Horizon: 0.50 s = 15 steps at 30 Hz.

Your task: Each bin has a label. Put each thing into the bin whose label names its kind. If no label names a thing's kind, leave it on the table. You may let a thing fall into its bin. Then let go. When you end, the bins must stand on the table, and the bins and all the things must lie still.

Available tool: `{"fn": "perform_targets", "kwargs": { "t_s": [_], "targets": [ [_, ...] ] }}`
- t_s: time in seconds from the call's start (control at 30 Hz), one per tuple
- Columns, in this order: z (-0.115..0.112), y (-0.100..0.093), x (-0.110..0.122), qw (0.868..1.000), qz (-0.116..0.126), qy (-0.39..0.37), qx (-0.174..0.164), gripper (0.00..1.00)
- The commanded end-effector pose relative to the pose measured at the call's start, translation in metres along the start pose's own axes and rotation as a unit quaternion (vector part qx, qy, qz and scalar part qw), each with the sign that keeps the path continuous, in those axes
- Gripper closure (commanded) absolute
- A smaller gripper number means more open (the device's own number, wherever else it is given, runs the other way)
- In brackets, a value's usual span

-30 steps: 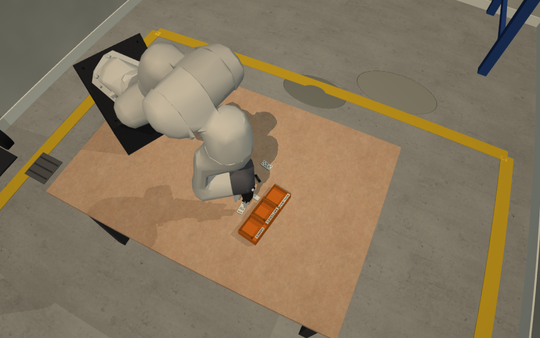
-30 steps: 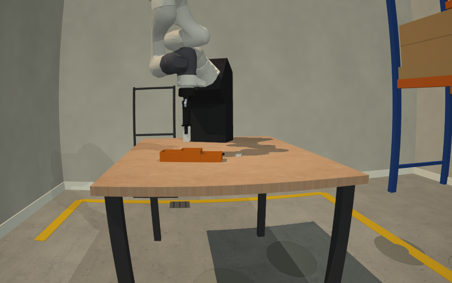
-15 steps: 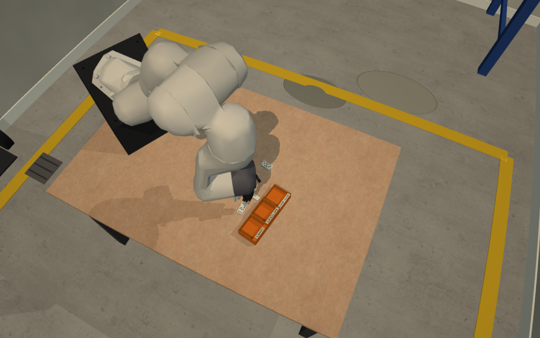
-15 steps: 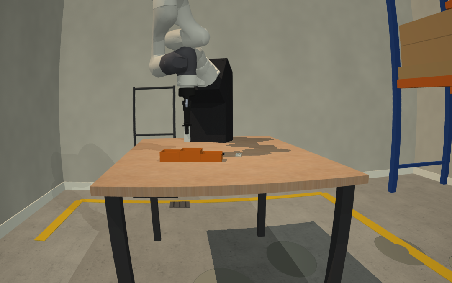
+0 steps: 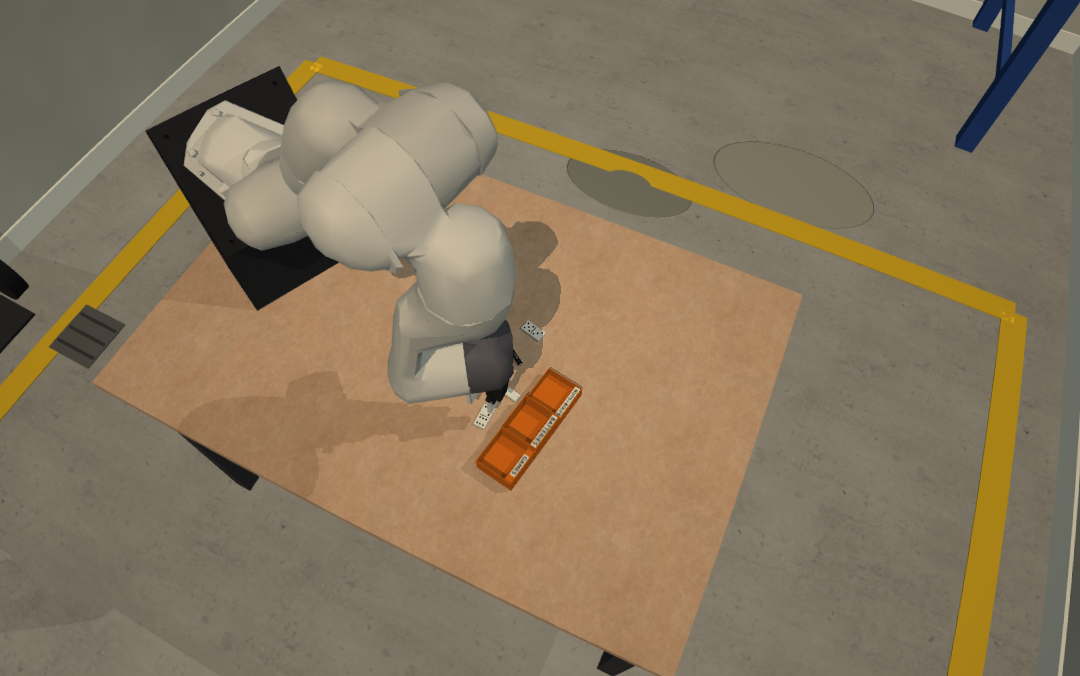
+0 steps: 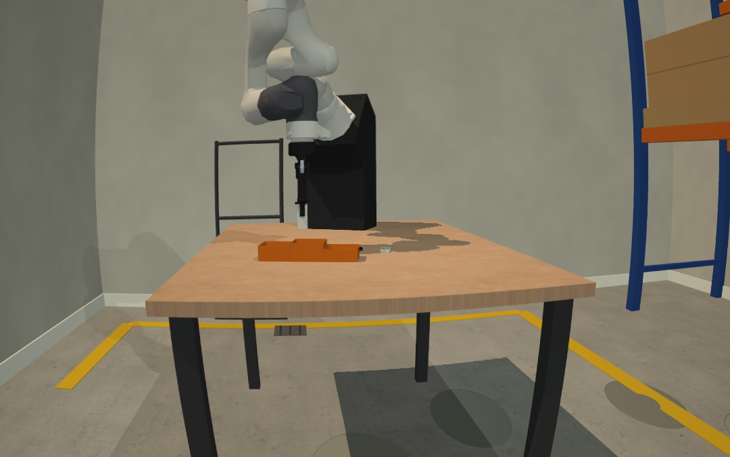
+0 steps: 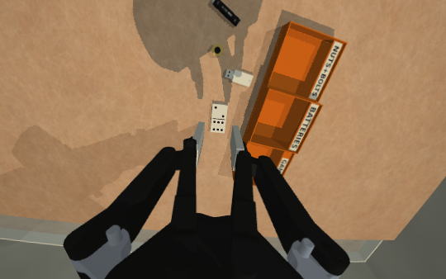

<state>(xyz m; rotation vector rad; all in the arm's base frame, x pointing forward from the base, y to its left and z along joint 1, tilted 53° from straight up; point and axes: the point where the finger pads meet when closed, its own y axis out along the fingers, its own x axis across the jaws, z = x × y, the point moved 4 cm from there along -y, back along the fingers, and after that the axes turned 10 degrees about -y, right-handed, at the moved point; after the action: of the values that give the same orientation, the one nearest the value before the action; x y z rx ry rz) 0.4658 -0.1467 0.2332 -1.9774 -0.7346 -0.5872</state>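
My gripper [image 5: 494, 401] [image 6: 302, 220] [image 7: 217, 133] is partly open and empty, pointing down over a white domino [image 5: 483, 416] [image 7: 218, 118]. In the wrist view the domino lies just ahead of the gap between the fingertips. A white USB stick [image 5: 512, 394] [image 7: 240, 78], a small brass ring [image 7: 221, 51] and a black battery-like cylinder [image 5: 517, 358] [image 7: 225, 12] lie farther on. A grey domino [image 5: 532, 330] [image 6: 384, 249] lies apart. The joined orange bins are labelled NUTS+BOLTS [image 5: 552, 390] [image 7: 298, 54], BATTERIES [image 5: 527, 420] [image 7: 270, 113] and GAMES [image 5: 502, 453]. Nothing shows inside them.
The bins stand in one row close beside the white domino and the USB stick, and their walls are near my right finger in the wrist view. The wooden table [image 5: 637, 446] [image 6: 430, 274] carries everything. The black robot base [image 6: 345, 199] stands at its far edge.
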Motion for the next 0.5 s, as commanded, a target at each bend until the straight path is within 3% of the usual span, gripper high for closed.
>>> {"fn": "perform_targets", "kwargs": {
  "t_s": [0.0, 0.37, 0.47],
  "targets": [
    [0.000, -0.001, 0.001, 1.000, 0.000, -0.004, 0.001, 0.75],
    [0.000, -0.001, 0.002, 1.000, 0.000, -0.004, 0.001, 0.75],
    [0.000, 0.011, 0.001, 1.000, 0.000, -0.004, 0.001, 0.75]
  ]
}}
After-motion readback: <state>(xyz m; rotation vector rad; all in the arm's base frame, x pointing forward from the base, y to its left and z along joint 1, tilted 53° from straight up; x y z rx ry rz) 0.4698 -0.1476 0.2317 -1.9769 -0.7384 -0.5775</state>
